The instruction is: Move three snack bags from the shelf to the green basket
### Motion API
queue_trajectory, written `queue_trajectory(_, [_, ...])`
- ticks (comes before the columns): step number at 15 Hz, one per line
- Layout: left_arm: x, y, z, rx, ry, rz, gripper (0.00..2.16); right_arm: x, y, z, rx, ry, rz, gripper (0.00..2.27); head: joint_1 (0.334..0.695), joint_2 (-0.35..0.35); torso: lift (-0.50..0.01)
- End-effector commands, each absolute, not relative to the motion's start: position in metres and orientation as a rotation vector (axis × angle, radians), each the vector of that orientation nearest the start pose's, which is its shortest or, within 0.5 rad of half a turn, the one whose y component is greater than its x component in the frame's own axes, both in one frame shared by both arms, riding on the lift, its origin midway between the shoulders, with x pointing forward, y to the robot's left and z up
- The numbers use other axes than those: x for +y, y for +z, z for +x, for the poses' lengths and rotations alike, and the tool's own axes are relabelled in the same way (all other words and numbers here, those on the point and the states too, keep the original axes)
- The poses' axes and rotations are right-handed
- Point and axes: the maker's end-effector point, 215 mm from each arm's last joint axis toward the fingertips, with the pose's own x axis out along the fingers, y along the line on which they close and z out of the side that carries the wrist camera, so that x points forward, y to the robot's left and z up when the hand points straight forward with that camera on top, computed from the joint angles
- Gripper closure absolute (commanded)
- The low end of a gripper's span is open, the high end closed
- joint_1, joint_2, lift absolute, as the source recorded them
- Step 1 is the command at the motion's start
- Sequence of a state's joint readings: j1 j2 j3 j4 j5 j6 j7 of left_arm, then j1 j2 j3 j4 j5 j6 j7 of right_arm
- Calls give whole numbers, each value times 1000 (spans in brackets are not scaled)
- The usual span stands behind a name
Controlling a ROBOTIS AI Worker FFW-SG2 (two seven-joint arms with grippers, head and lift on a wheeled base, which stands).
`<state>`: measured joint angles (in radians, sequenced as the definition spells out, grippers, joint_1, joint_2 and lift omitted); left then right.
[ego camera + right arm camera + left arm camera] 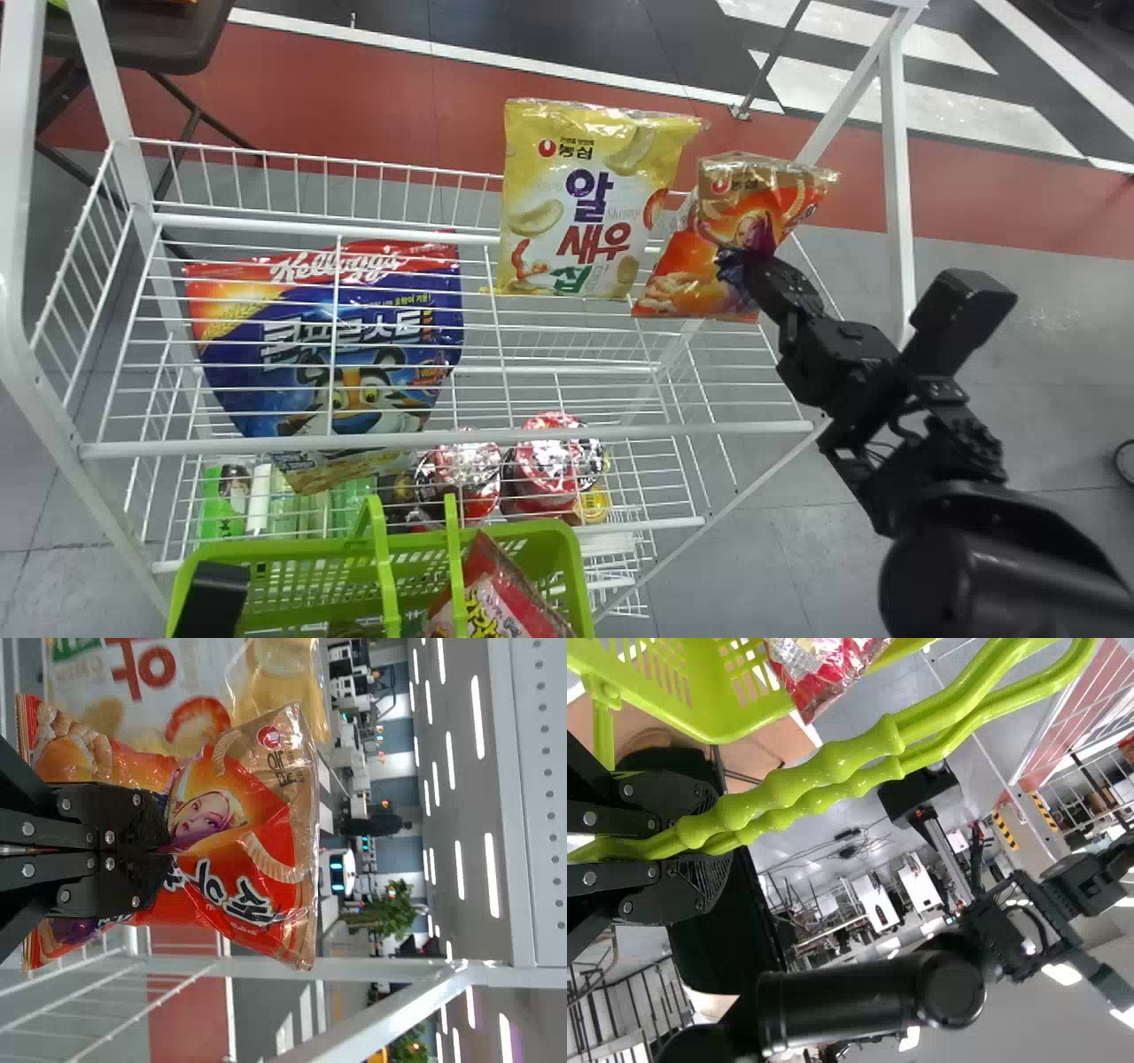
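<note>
My right gripper (pixel 753 266) is at the right end of the shelf, pinching the orange snack bag (pixel 740 213). In the right wrist view the gripper (pixel 164 828) is shut on the front of that orange bag (pixel 257 842), which bunches between its fingers. Beside it on the wire shelf (pixel 483 434) stands a yellow and white snack bag (pixel 571 199). The green basket (pixel 567 558) at the bottom edge holds a red snack bag (pixel 496 598). In the left wrist view my left gripper (pixel 700 846) is shut on the handles (pixel 833 766) of the basket.
A blue cereal bag (pixel 328 328) lies on the left part of the shelf. Red-lidded cups (pixel 554 461) and green packages (pixel 226 501) stand on the lower level. White frame posts (pixel 895 177) rise at both sides.
</note>
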<state>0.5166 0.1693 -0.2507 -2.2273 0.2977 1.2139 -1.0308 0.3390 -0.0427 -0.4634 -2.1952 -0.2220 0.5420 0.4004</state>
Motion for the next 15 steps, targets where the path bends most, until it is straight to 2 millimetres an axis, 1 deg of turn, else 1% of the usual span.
queue_trajectory(1, [-51,-409,144,1025,-1364,-661,1639,-356,-316,429,293,109,156,2243,695,-350,-47])
queue_trajectory(2, [-51,-409,143,1027,-1365,-665,1639,-341,-324,411,370,156,201,2246,695,-350,-47])
queue_trajectory(3, [-51,-408,144,1021,-1367,-662,1639,-331,-329,394,423,185,232,2246,695,-350,-47])
queue_trajectory(4, [-52,-408,144,1019,-1367,-662,1639,-320,-334,373,482,211,274,2246,695,-350,-47])
queue_trajectory(5, [-53,-407,144,1015,-1370,-663,1639,-309,-352,347,590,233,340,2246,695,-350,-47])
queue_trajectory(6, [-53,-407,144,1011,-1371,-664,1639,-296,-362,330,657,270,407,2246,695,-350,-47])
queue_trajectory(7, [-53,-407,143,1007,-1365,-671,1639,-285,-367,316,709,300,454,2246,695,-350,-47])
queue_trajectory(9, [-55,-406,145,989,-1361,-670,1639,-273,-372,290,763,328,483,2246,695,-350,-47])
queue_trajectory(10, [-56,-405,147,983,-1365,-666,1639,-263,-375,273,814,356,520,2246,695,-350,-47])
queue_trajectory(11, [-57,-405,147,984,-1366,-664,1639,-252,-373,258,851,394,576,2246,695,-350,-47])
queue_trajectory(15, [-56,-406,149,984,-1362,-660,1639,-241,-355,253,813,477,629,2246,695,-350,-47])
